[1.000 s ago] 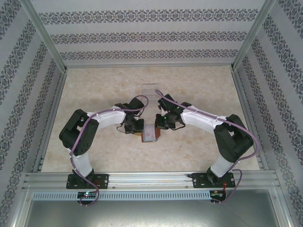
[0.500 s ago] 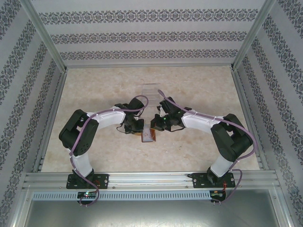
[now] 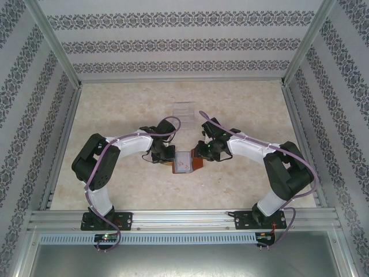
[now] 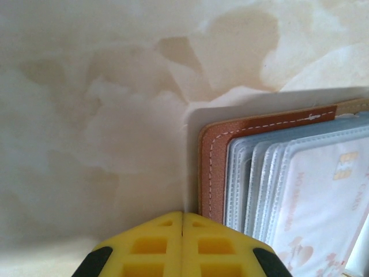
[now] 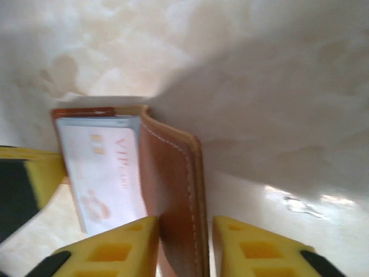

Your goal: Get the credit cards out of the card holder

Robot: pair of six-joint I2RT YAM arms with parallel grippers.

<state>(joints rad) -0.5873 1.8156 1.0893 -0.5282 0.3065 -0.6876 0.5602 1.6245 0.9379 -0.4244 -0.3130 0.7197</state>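
The card holder (image 3: 196, 164), a reddish-brown leather wallet, lies open on the table between both grippers. Its blue-grey pockets (image 4: 253, 173) hold a whitish credit card (image 4: 323, 202) with pink marks, also seen as the credit card (image 5: 104, 173) printed "VIP". My left gripper (image 4: 183, 214) is shut, its tips at the card holder's (image 4: 214, 156) left brown edge. My right gripper (image 5: 184, 222) stands open astride the raised leather flap (image 5: 173, 167); the left finger touches it and a gap shows on the right.
A clear rectangular tray (image 3: 185, 109) stands on the table beyond the grippers. Patterned walls and metal rails enclose the marbled tabletop (image 3: 115, 109) on three sides.
My right gripper has shifted right with the wallet's flap and its jaws have parted from a tight grip. The left gripper has stayed shut in place.
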